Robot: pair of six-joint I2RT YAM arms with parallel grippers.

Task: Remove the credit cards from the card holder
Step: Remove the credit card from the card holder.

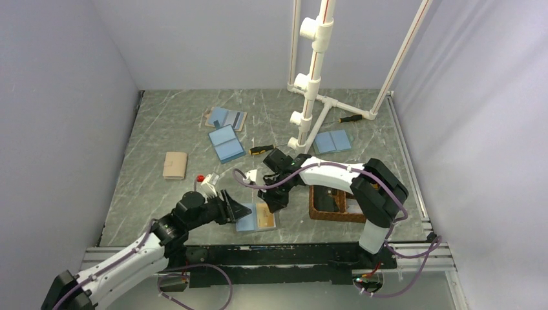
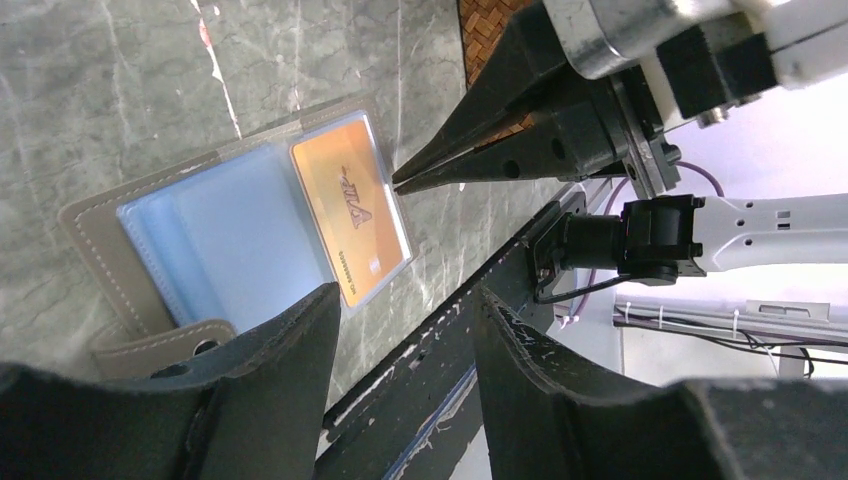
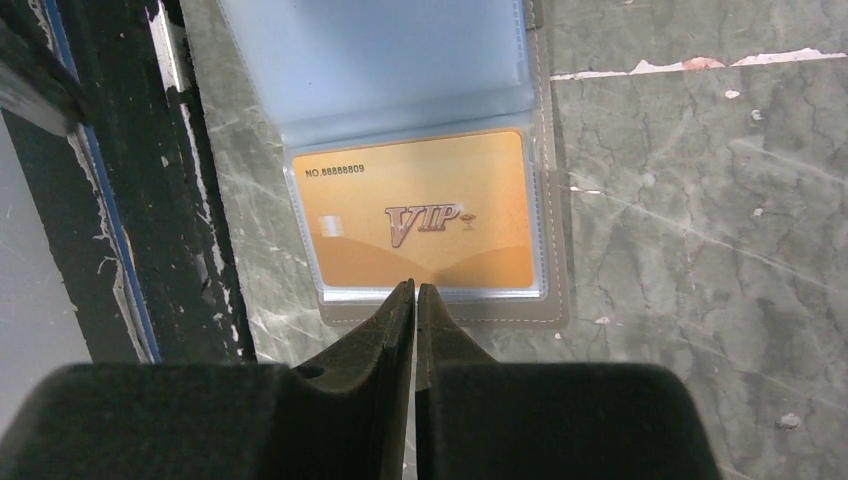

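Left gripper [image 2: 408, 293] is low at the left end of the card holder [image 2: 210, 225]. Its jaws are roughly half parted with nothing between them. One finger [image 2: 280, 390] overlaps the holder's corner tab in its own camera, and I can't tell if it touches. The holder lies open and flat on the table [image 1: 161, 206], near edge, between the two arms. The left leaf is pale blue sleeves with no card visible. The right leaf has one orange credit card [image 3: 420, 220] under a clear sleeve.

Handling guess: the holder is light and floppy, so it will likely skate on the smooth tabletop unless one leaf is pinned. The card looks thin, stiff and slick, and snug in the sleeve. Best hold is a pinch on the card's edge at the sleeve mouth, drawn out flat along the leaf rather than lifted. I can't make out which side the sleeve opens.

Right gripper [image 3: 415, 290] has its pointed tips clenched together with no gap and nothing visibly caught. The tips sit at the holder's right border, just beside the card's outer long edge. Whether they press on the sleeve lip I can't tell. A wicker tray [image 1: 336, 217] sits on the table partly under that arm, right of its gripper.
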